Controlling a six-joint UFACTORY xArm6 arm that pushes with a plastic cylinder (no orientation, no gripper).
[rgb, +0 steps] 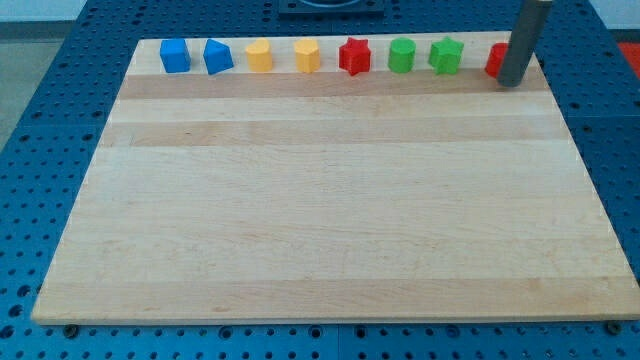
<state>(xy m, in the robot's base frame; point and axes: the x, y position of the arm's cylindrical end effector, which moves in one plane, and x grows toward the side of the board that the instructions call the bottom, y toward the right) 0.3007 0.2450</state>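
My tip (511, 83) rests at the view's top right corner of the wooden board (330, 200), right against a red block (496, 60) that the rod partly hides; its shape cannot be made out. Leftward along the top edge runs a row of blocks: a green star-like block (446, 55), a green rounded block (402, 55), a red star (354, 56), a yellow hexagon-like block (307, 56), a yellow block (259, 56), a blue triangular block (217, 57) and a blue cube (175, 56).
The board lies on a blue perforated table (40, 120). A dark base (330, 8) shows at the view's top centre beyond the board.
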